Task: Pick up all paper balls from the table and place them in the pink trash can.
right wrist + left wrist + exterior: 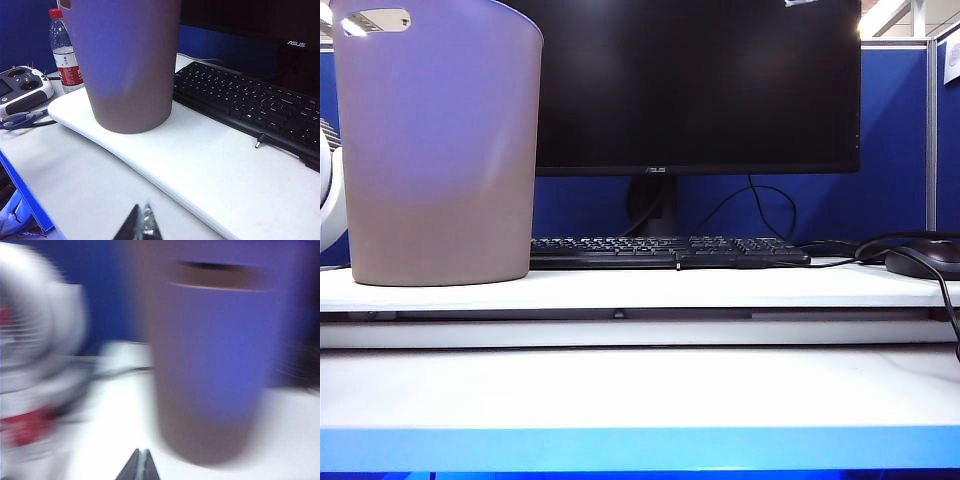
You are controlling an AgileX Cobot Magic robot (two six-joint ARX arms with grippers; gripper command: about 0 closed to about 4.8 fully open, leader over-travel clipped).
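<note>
The pink trash can [440, 150] stands upright on the white table [640, 395] — mauve, tapered, handle cut-out near rim.

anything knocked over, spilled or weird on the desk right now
Nothing stands out. The pink trash can stands upright on the raised white shelf beside the keyboard; no paper balls show.

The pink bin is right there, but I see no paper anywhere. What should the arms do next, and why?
Probably pull back and stop. No paper balls show on the table, both the left gripper and right gripper are shut and empty, so the bin likely already has everything.
</note>
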